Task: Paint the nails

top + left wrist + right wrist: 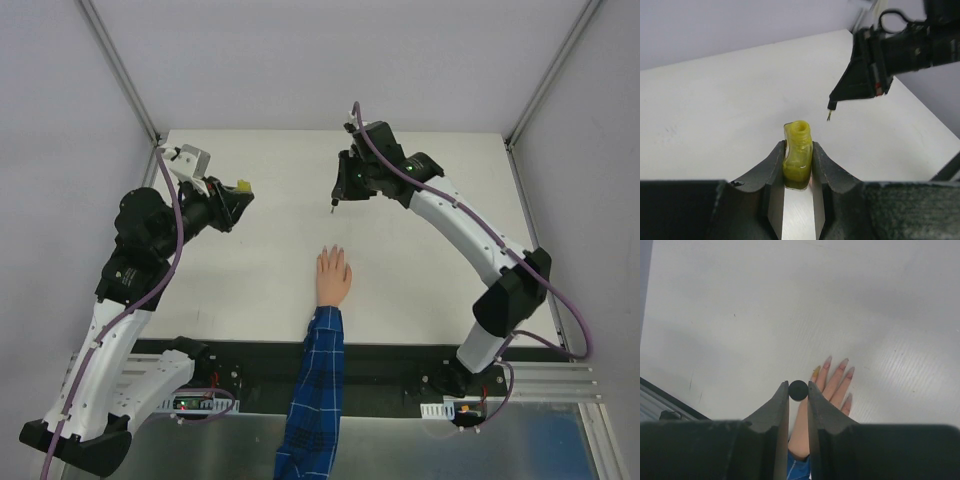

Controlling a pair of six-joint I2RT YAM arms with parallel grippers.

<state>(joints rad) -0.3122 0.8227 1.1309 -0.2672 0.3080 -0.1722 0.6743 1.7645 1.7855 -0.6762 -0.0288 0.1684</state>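
Note:
The peach mannequin hand lies flat at the table's middle front, its blue plaid sleeve running off the near edge. Its nails are pale pink and long; one nail looks yellowish. My left gripper is shut on a small, uncapped yellow polish bottle, held at the left. My right gripper is shut on the round black brush cap. It hovers above and beyond the fingertips, with the brush tip pointing down, apart from bottle and hand.
The white table is enclosed by pale walls and slanted aluminium posts. A black rail with the arm bases runs along the near edge. The right arm's forearm arcs over the table's right side.

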